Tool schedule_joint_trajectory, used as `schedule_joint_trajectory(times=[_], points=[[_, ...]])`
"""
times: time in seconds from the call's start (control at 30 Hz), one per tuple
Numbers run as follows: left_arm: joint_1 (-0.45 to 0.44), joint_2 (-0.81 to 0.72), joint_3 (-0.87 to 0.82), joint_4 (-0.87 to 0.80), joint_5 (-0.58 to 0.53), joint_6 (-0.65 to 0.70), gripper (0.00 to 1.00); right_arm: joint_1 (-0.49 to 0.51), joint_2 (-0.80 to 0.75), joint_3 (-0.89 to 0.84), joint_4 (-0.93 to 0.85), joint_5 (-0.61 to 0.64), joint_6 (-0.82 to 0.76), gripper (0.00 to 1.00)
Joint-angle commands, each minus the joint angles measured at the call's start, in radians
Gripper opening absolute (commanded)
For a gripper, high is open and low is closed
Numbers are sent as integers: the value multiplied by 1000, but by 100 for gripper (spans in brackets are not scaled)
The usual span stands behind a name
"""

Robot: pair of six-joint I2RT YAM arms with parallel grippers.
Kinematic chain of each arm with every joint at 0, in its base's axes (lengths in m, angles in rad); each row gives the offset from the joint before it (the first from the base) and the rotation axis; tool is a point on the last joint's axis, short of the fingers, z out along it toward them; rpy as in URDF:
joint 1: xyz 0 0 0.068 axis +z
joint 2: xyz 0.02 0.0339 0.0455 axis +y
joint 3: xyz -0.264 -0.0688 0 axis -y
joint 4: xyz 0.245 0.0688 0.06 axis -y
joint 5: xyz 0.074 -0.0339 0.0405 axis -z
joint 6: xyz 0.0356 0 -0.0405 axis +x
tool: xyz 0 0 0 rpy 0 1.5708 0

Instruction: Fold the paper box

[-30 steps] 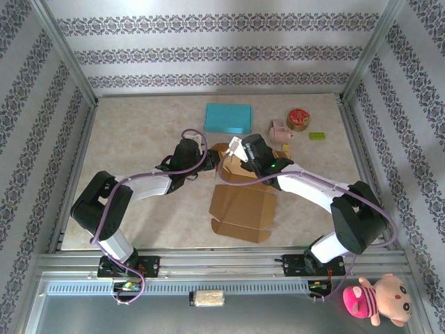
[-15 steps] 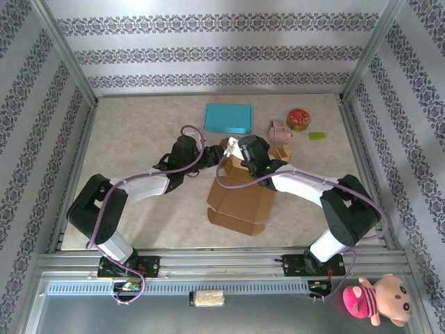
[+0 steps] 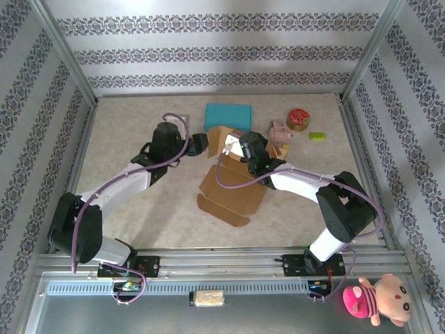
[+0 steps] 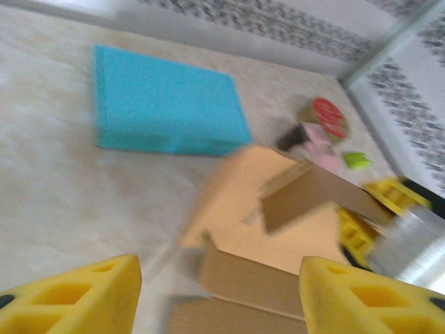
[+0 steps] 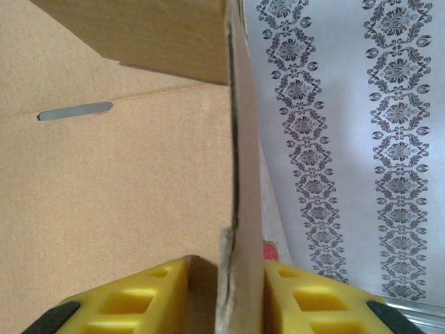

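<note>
Paper box (image 3: 229, 189), long axis seemingly near-left to far-right, right gripper (image 5: 226, 285) pinching its flap (image 5: 241, 139), left gripper (image 4: 219, 296) wide, empty

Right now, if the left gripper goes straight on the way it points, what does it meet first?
Probably the paper box: its near cardboard wall stands just ahead of the open left gripper, in line with its gap. The teal block lies farther left; depth is blurry.
</note>
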Motion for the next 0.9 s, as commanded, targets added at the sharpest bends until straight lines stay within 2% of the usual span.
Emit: schedule_joint_trajectory(times=[0.0, 0.13, 0.23, 0.43, 0.6, 0.87], points=[[64, 107, 76, -137, 8, 177, 56, -2, -4, 24, 28, -30, -8, 33], [90, 285, 238, -209, 47, 318, 46, -1, -20, 15, 22, -47, -13, 32], [89, 401, 351, -238, 113, 378, 42, -1, -32, 8, 14, -53, -14, 32], [78, 522, 472, -258, 336, 423, 38, 1, -39, 1, 10, -44, -15, 32], [56, 497, 432, -284, 485, 488, 37, 1, -28, 3, 27, -27, -21, 32], [46, 431, 274, -155, 660, 439, 38, 1, -2, 11, 42, -25, -38, 31]])
